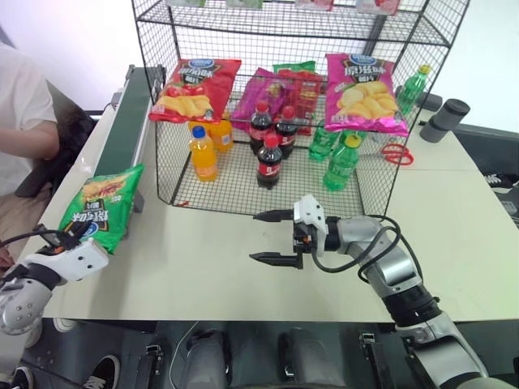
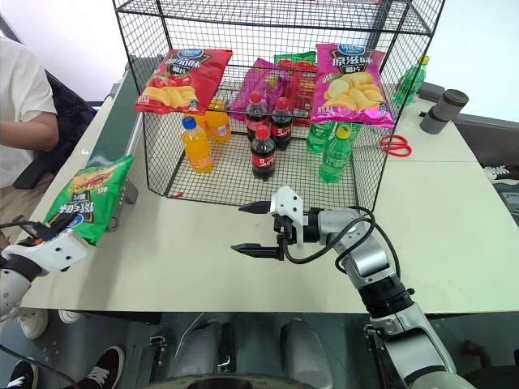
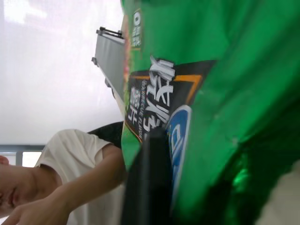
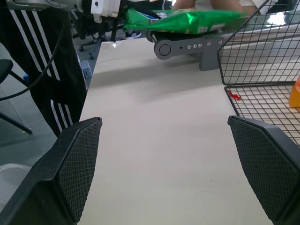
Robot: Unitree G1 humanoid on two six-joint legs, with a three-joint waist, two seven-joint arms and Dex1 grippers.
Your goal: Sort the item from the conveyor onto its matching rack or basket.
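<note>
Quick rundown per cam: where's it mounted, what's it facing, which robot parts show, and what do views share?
Head stereo pair: looks forward and down over the table; both arms show, left gripper shut on the green crisp bag, right gripper open before the wire rack.
Left wrist: looks along a black finger at the bag, with the conveyor and a seated person behind.
Right wrist: looks between its fingers across the table.
Shared: bag and conveyor.
</note>
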